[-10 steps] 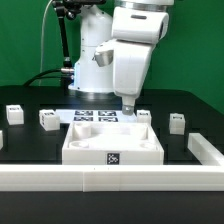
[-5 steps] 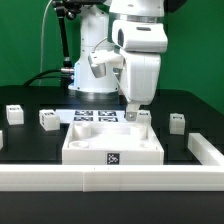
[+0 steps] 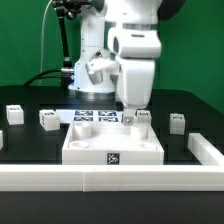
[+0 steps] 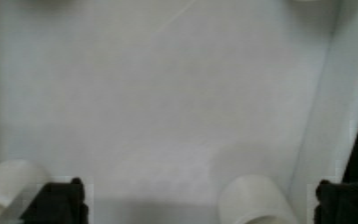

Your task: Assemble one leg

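Scanning from the exterior view's left: outer leg (image 3: 13, 113) and inner leg (image 3: 47, 119) sit on the black table (image 3: 30, 142). Gripper (image 3: 128, 114) is low at the white panel's (image 3: 113, 143) back edge, fingers (image 4: 60, 200) spread apart. Near leg (image 3: 144, 117) sits just beside it, far leg (image 3: 176, 122) beyond.

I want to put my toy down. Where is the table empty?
Bare table lies at the exterior view's left, between two legs and the panel, and at its right, between panel and another leg. Crowded behind the panel: marker board, gripper.
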Controlling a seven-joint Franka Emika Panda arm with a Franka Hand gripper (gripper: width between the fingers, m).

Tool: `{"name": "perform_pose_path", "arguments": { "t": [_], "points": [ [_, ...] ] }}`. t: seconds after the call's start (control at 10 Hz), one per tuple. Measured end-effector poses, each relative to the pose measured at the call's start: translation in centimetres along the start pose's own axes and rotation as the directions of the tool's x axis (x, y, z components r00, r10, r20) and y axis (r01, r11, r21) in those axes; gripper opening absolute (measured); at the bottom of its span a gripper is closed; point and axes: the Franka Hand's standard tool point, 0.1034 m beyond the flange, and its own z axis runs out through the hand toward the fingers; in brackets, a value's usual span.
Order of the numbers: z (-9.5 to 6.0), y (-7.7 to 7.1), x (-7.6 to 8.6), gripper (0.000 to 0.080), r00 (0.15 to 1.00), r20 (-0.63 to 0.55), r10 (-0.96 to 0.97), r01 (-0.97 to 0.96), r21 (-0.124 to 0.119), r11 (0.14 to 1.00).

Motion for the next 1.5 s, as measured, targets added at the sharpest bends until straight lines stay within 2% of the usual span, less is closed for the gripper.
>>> {"name": "perform_pose_path", "arguments": {
  "t": [0.1,0.2,0.3,0.5,0.7,0.9,1.0,1.1,1.2,1.5],
  "points": [
    [1.0,-2.0,-0.3,0.0650,1.000,-0.007,0.010,-0.010,0.006,1.000],
    [1.8,-2.6,-0.7,0.0650,1.000,-0.014,0.023,-0.023,0.005,1.000],
    [2.8,-3.2,-1.0,0.0650,0.999,-0.020,0.034,-0.034,0.015,0.999],
    [3.7,-3.6,-0.8,0.0650,0.999,-0.025,0.047,-0.046,0.024,0.999],
    [3.8,-3.6,-0.7,0.0635,0.998,-0.024,0.058,-0.057,0.026,0.998],
    [3.8,-3.6,-0.8,0.0270,0.998,-0.024,0.058,-0.058,0.027,0.998],
    [3.8,-3.7,-0.8,0.0136,0.998,-0.024,0.058,-0.058,0.027,0.998],
    [3.8,-3.7,-0.8,0.0136,0.998,-0.024,0.059,-0.058,0.027,0.998],
    [3.8,-3.6,-0.8,0.0056,0.998,-0.024,0.060,-0.059,0.024,0.998],
    [3.8,-3.6,-0.8,0.0056,0.998,-0.025,0.059,-0.059,0.024,0.998]
  ]
}}
